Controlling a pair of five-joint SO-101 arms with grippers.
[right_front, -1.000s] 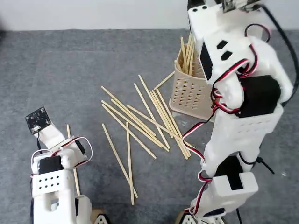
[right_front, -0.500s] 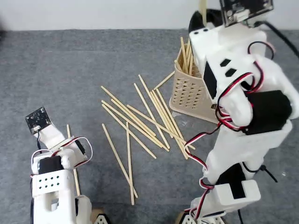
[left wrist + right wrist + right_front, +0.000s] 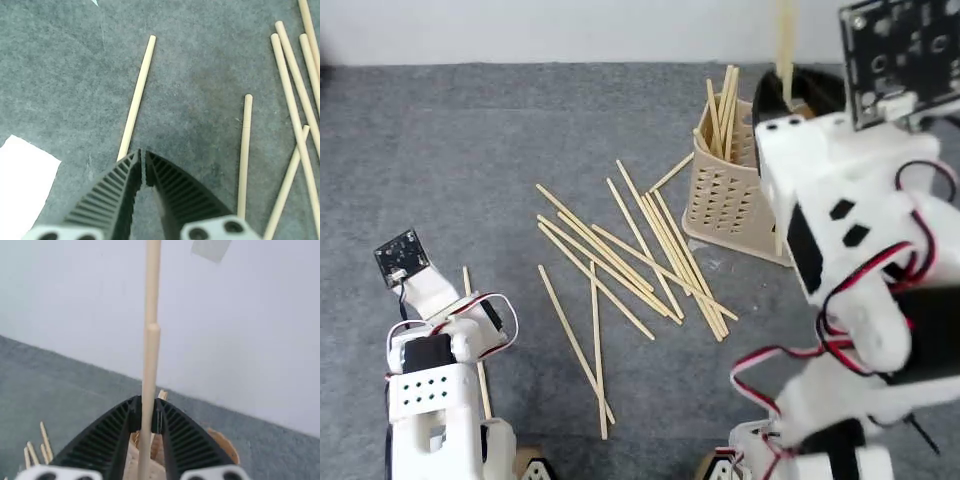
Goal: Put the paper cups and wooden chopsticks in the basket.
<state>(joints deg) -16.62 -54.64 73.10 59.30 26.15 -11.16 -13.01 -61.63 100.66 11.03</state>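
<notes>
While the right jaws clamp upright chopsticks (image 3: 150, 355) above the basket (image 3: 725, 205), the left jaws sit closed, a lone chopstick (image 3: 137, 95) ahead.

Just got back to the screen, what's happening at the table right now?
The right gripper is shut on upright chopsticks, held over the basket, which already holds several sticks. More loose chopsticks lie scattered on the table beside it. The left gripper is shut and empty, low over the table next to a single chopstick.
</notes>
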